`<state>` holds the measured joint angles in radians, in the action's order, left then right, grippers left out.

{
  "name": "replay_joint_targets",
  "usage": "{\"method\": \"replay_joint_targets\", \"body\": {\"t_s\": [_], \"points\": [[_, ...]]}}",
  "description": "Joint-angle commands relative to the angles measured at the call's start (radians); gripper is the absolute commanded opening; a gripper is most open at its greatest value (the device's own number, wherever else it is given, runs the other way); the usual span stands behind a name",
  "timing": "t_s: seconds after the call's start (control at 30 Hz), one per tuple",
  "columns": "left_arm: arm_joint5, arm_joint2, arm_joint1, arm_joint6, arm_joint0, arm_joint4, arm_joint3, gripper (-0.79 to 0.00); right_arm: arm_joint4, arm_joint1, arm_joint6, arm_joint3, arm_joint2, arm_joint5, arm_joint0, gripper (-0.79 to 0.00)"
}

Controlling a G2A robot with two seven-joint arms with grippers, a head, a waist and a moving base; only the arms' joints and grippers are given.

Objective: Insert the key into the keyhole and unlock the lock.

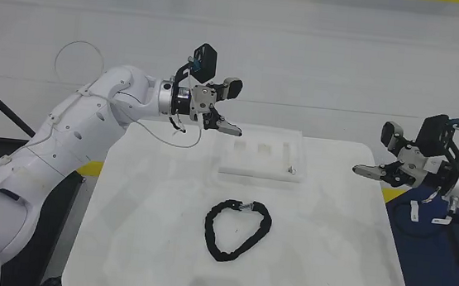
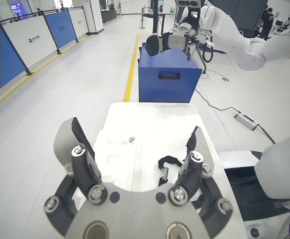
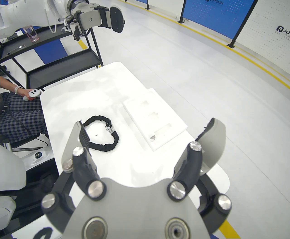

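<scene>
A black fabric-covered chain lock (image 1: 238, 229) lies in a loop at the middle of the white table (image 1: 144, 251), its metal cylinder end (image 1: 248, 204) at the far side of the loop. A small silver key (image 1: 292, 170) rests on the right end of a white foam tray (image 1: 262, 153) behind the lock. My left gripper (image 1: 226, 108) hangs open above the table's far left edge, left of the tray. My right gripper (image 1: 380, 153) hovers open at the table's right edge. In the right wrist view the key (image 3: 152, 137) and the lock (image 3: 102, 133) lie ahead of my open fingers (image 3: 81, 135).
The foam tray has three shallow recesses (image 3: 156, 113). A blue cabinet (image 2: 168, 78) stands beyond the table's right side, a black shelf cart (image 3: 59, 61) beyond its left. A person's hand with a controller (image 3: 31, 94) sits near the table's left corner.
</scene>
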<state>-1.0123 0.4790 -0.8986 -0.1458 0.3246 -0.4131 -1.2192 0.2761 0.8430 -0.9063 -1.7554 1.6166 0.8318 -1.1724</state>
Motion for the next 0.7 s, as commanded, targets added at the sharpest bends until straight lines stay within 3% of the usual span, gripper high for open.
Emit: {"method": "replay_joint_targets", "body": {"t_s": [0.0, 0.4, 0.67], "points": [[0.000, 0.000, 0.000, 0.000, 0.000, 0.000, 0.000, 0.000, 0.000, 0.000, 0.000, 0.000, 0.000, 0.000, 0.000, -0.001], [0.000, 0.000, 0.000, 0.000, 0.000, 0.000, 0.000, 0.000, 0.002, 0.000, 0.002, 0.000, -0.005, -0.004, -0.003, 0.000], [0.000, 0.000, 0.000, 0.000, 0.000, 0.000, 0.000, 0.000, 0.089, 0.021, 0.062, 0.077, -0.205, -0.012, 0.055, 0.000]]}}
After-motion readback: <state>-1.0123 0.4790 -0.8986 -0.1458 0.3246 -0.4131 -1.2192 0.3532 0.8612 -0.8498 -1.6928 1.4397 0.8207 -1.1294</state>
